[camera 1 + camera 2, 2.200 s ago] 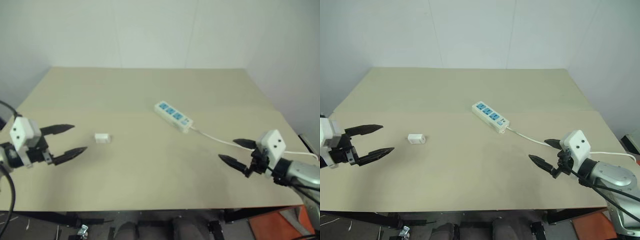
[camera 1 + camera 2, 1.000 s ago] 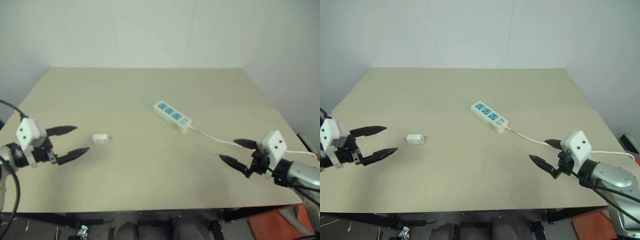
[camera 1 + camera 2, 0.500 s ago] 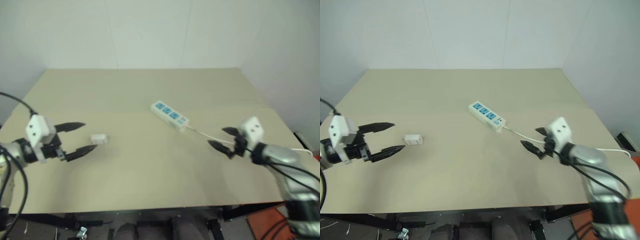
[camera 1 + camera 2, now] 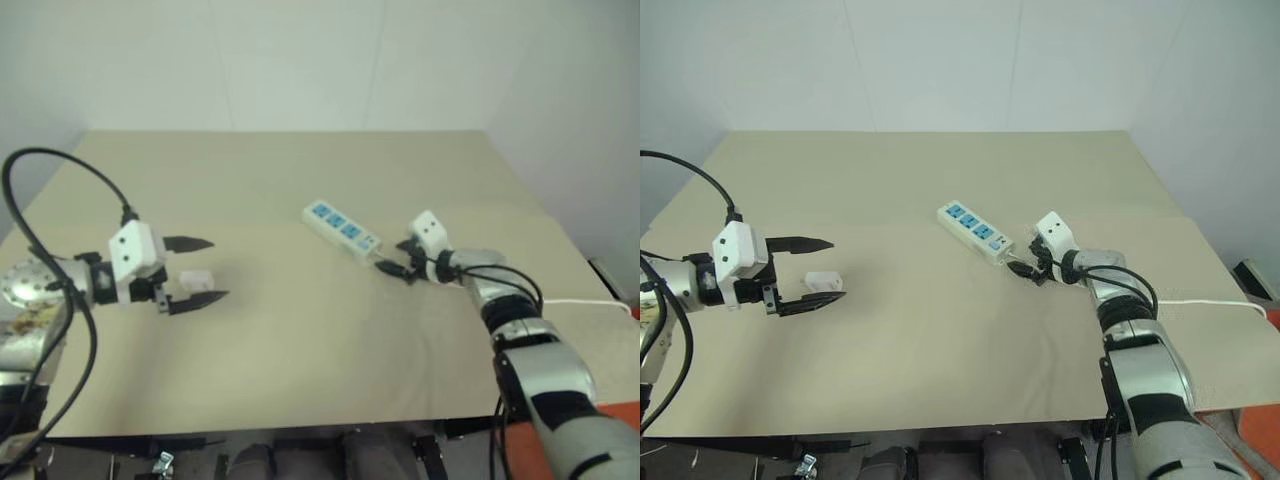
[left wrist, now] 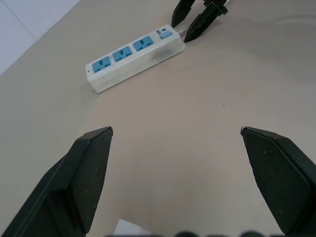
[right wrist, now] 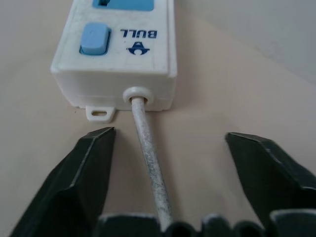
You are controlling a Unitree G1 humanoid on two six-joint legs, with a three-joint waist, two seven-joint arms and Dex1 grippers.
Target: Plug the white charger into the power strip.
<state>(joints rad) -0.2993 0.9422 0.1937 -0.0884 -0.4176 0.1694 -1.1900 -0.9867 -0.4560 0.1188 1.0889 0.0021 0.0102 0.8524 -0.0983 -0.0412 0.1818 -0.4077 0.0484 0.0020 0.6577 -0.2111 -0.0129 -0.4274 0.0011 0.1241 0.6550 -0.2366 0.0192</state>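
White power strip [image 6: 123,44] reads "BULL"

White charger [image 5: 132,229] mostly cropped at frame edge

You see the white charger [image 4: 822,280], a small plain block, lying flat on the tan surface [image 4: 940,340]; toward three o'clock, well apart, the power strip [image 4: 974,232] lies diagonally, three blue sockets up, nothing plugged in.
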